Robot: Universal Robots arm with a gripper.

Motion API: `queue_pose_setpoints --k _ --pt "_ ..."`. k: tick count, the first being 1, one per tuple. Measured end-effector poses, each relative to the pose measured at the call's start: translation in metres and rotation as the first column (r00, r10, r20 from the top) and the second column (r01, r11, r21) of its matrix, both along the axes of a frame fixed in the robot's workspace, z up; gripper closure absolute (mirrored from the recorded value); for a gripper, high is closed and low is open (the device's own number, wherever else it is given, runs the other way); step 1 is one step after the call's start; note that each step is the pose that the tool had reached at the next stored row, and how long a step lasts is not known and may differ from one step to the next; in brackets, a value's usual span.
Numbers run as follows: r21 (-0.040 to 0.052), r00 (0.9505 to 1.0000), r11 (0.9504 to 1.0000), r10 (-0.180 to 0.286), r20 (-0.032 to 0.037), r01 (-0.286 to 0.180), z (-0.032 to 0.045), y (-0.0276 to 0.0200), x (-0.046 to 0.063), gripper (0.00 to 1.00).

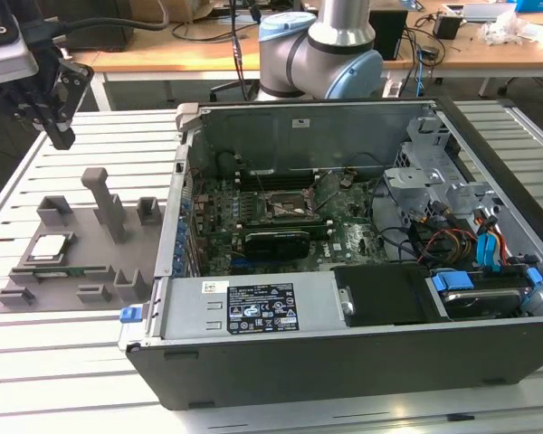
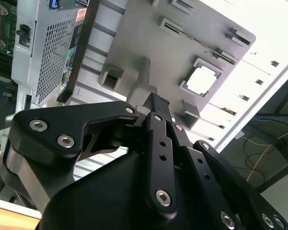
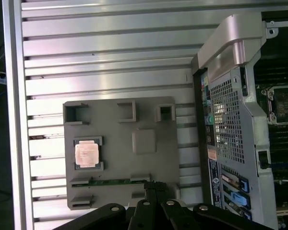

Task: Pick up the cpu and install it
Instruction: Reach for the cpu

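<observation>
The cpu [image 1: 50, 246] is a small square chip with a silvery top, lying in a recess of the grey fixture plate [image 1: 95, 271] at the exterior view's left. Both wrist views show the cpu [image 2: 201, 80] [image 3: 87, 154] seated in its pocket. My gripper [image 1: 61, 137] hangs high above the fixture's far end, well clear of the chip. Its black fingers meet at the tips in both wrist views [image 2: 157, 100] [image 3: 153, 184], shut with nothing between them. The motherboard socket [image 1: 285, 203] lies inside the open computer case [image 1: 344, 344].
The case stands on a slatted metal table [image 1: 72, 380], its side wall [image 1: 176, 217] right beside the fixture. A tall post [image 1: 104, 203] and several blocks rise from the fixture. Cables and a drive cage [image 1: 425, 181] fill the case's right half. The arm's base [image 1: 321, 54] stands behind the case.
</observation>
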State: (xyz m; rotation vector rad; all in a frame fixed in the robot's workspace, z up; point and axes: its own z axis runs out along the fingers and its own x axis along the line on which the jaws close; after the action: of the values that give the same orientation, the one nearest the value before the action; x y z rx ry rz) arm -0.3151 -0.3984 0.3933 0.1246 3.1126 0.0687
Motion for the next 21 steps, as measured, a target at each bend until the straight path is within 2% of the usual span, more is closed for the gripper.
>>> queue_pose_setpoints --k 1,12,18,21 --pt "0.0000 1.0000 1.0000 -0.001 0.0000 0.001 0.0000 0.0000 -0.006 0.89" --pt "0.0001 1.0000 1.0000 -0.002 0.0000 0.002 0.0000 0.0000 -0.025 0.89" --pt "0.0002 1.0000 1.0000 -0.002 0.0001 0.002 0.0000 0.0000 -0.043 0.89" --pt "0.0002 1.0000 1.0000 -0.002 0.0001 0.002 -0.0003 0.0000 -0.048 0.89"
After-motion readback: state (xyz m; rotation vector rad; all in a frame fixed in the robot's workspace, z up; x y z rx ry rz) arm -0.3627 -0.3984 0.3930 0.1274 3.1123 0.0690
